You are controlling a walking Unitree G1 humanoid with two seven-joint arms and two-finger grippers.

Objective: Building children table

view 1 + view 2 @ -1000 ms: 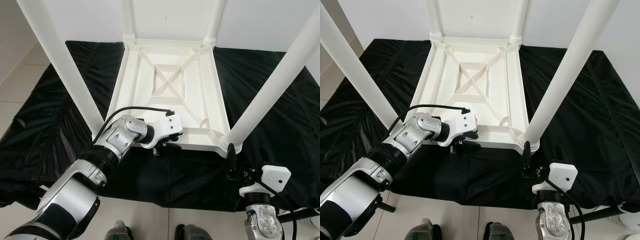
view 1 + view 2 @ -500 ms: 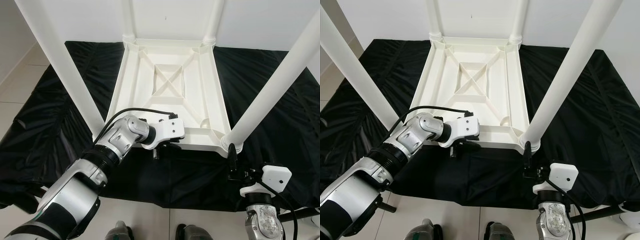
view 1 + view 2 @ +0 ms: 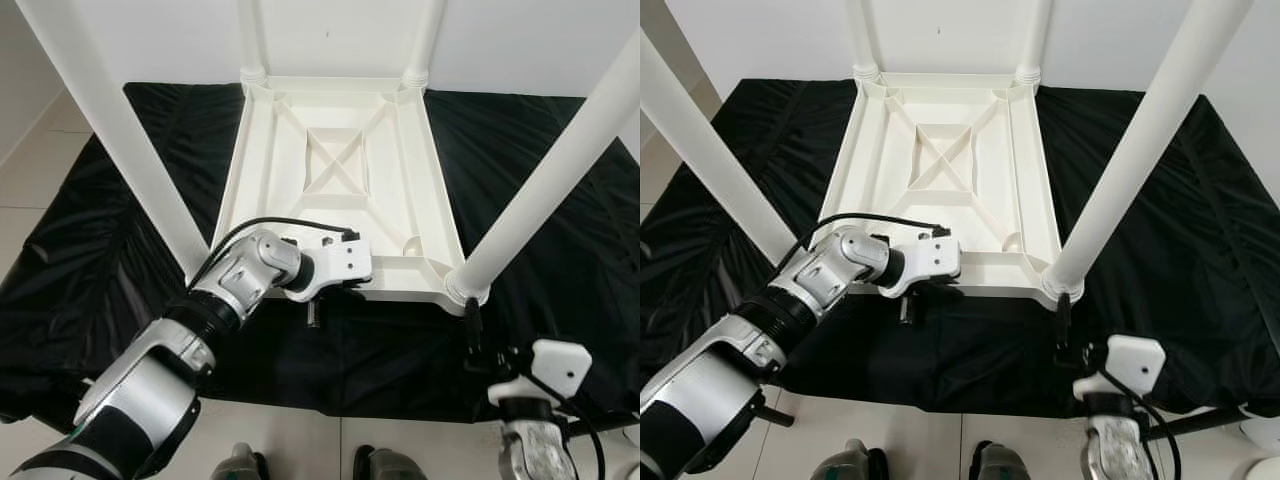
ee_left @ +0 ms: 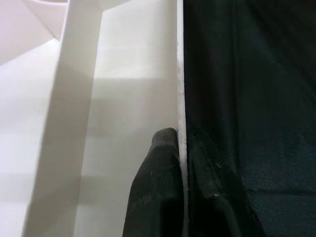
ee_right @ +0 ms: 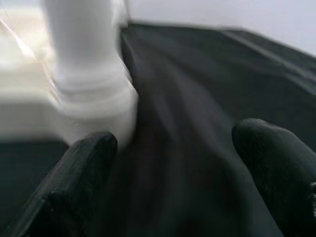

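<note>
The near rim of the upturned white plastic children's table [image 3: 340, 170] is being pinched by the left gripper [image 3: 322, 298], its fingers [image 4: 155, 192] closed either side. The right gripper [image 3: 470, 335] is being held spread wide and empty, just beside the near right white leg [image 3: 540, 190]. The table is being supported by a crumpled black cloth [image 3: 120, 230].

Tabletop: one, the white upside-down tabletop [image 3: 340, 180] on the cloth before me.
Legs: four white legs [image 3: 540, 190], one standing at each corner.
Cloth: one black cloth [image 3: 110, 250] over the work table.
Grippers: two, my left gripper [image 3: 318, 305] and right gripper [image 3: 470, 335].
</note>
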